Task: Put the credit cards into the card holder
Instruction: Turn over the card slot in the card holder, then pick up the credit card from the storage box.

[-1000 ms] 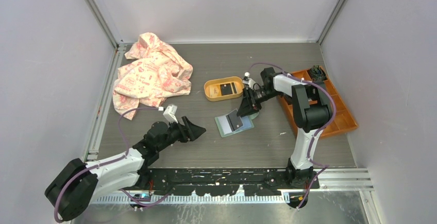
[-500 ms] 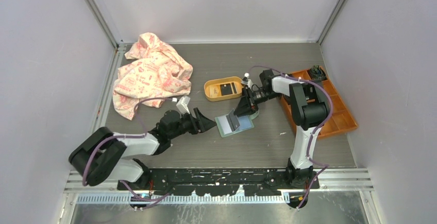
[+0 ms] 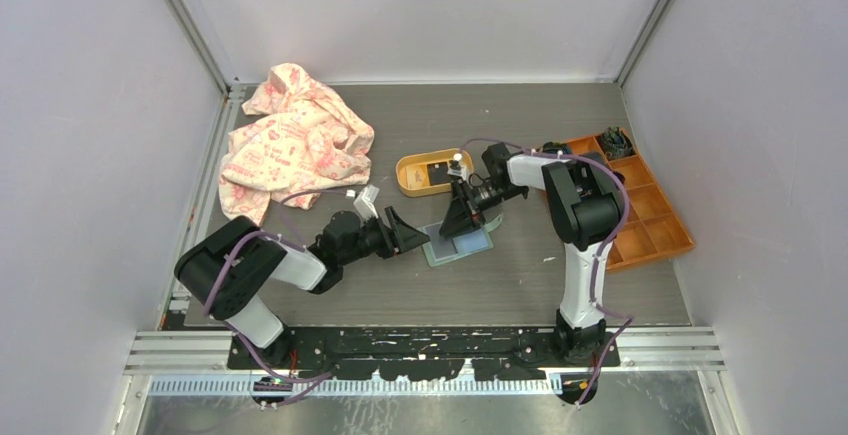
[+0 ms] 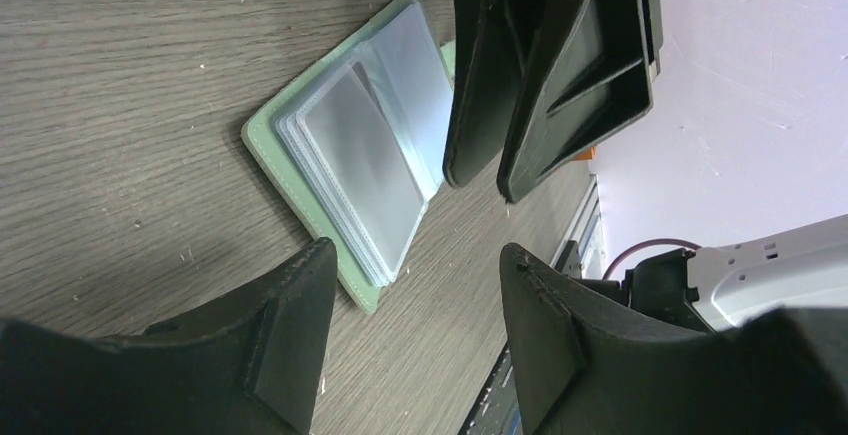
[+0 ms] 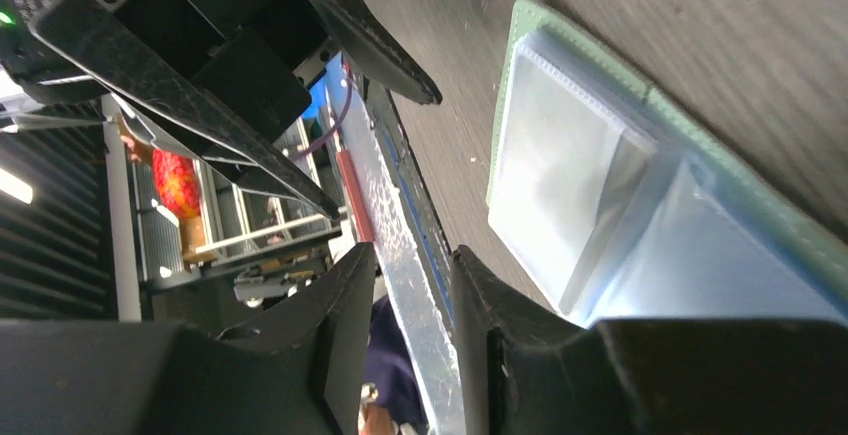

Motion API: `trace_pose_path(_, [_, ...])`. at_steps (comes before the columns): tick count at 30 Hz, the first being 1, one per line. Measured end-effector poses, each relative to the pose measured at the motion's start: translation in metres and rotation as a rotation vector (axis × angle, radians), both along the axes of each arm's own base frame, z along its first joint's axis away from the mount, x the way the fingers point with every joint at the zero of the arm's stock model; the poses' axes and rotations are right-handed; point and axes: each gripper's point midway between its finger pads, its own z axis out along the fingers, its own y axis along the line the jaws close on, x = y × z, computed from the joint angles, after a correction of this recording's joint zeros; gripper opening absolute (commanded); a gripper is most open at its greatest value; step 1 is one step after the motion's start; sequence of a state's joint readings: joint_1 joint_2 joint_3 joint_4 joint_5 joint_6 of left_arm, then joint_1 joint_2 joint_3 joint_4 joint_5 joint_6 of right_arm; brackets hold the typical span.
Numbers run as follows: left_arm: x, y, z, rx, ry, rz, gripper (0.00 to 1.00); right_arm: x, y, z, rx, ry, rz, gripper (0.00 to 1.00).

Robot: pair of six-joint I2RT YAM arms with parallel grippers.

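A: What could go wrong from here?

B: A clash of the hands is to be feared first. The left hand (image 3: pixel 408 234), its jaws set wide with nothing between them, is held just left of the sage-green fold-over card holder (image 3: pixel 470 247). The right hand (image 3: pixel 458 223), its jaws at a narrow gap with nothing seen in them, is poised over the holder's far side. So little room is left that fingers could be knocked together.

A: And the holder itself?

B: It lies open in the middle of the grey surface (image 3: pixel 520 275) and is not seen to be pinned. It could be shoved aside or flipped shut if an edge is caught. Its clear plastic sleeves (image 4: pixel 370 155) could be creased, or a slot missed.

A: The cards?

B: Only one black credit card (image 3: pixel 438 173) can be made out, apart from the holder in the yellow-orange oval tray (image 3: pixel 405 177) on the far side. It must be fetched past both hands.

A: What is changed from a second ago?

B: The left arm (image 3: pixel 300 263) has been swung in from the near left to the holder, and its jaws drawn slightly closer. The right hand has been shifted left over the holder. A dark grey sleeve formerly seen raised on the holder now lies flat on its left half.
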State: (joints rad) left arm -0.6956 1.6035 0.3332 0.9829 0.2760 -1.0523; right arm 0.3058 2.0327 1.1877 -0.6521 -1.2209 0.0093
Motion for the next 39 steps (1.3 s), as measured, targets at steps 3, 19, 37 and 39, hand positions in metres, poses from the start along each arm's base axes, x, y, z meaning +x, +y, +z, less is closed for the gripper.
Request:
trace_pose_path(3, [0.0, 0.001, 0.0, 0.003, 0.001, 0.003, 0.6, -0.006, 0.002, -0.003, -0.015, 0.004, 0.032, 0.35])
trace_pose_path(19, [-0.002, 0.021, 0.04, 0.023, -0.077, 0.015, 0.61, 0.017, -0.045, 0.055, -0.259, -0.793, 0.107, 0.57])
trace_pose_path(37, [0.023, 0.061, 0.198, 0.14, -0.211, -0.012, 0.82, 0.144, -0.045, 0.172, -0.361, -1.254, -0.217, 1.0])
trace_pose_path(39, [0.028, 0.059, 0.216, 0.149, -0.223, -0.022, 0.89, 0.148, -0.038, 0.174, -0.325, -1.222, -0.23, 1.0])
